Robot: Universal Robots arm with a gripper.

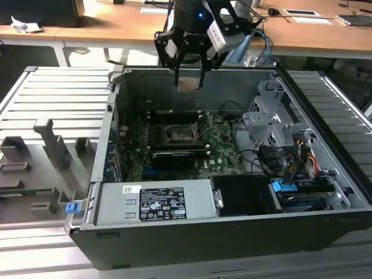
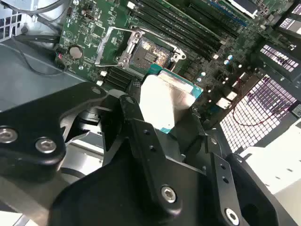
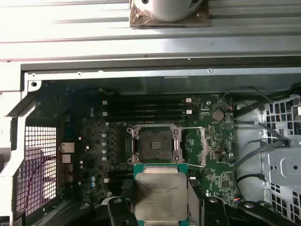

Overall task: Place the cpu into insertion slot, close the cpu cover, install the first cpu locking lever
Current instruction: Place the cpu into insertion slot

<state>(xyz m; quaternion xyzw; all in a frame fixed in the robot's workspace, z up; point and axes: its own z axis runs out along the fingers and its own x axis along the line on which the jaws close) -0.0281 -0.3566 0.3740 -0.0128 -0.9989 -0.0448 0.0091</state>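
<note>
Nearest in the exterior view, a grey power supply (image 1: pixel 154 200) with a printed label runs along the front wall of the open computer case (image 1: pixel 232 244). The case rests on a ribbed grey worktop (image 1: pixel 52 93). A blue clip (image 1: pixel 71 207) sits at the case's front corner on the exterior view's left.

Behind the power supply lies the green circuit board (image 1: pixel 224 151), with a long black card (image 1: pixel 173 158) across it. Just past the card is the insertion slot (image 1: pixel 177 135), empty, its dark contact field bare in both wrist views (image 3: pixel 154 145). The cpu cover (image 2: pixel 103 46) stands raised off the slot along one side, with green board visible through its window. Long black memory slots (image 3: pixel 146 110) run beside the slot, and a coin battery (image 3: pixel 217 114) sits near the raised cover.

On the exterior view's right, a grey metal drive cage (image 1: pixel 273 125) and a bundle of coloured cables (image 1: pixel 296 157) crowd the board's edge, apart from the slot.

Farther back, the gripper (image 1: pixel 189 81) hangs by the case's rear wall, clamped on the cpu (image 1: pixel 189 84). The chip is held by its edges with its metal face showing (image 3: pixel 160 195), in the air above the board and clear of the slot.

A wooden worktop (image 1: pixel 116 26) stands behind the case.
</note>
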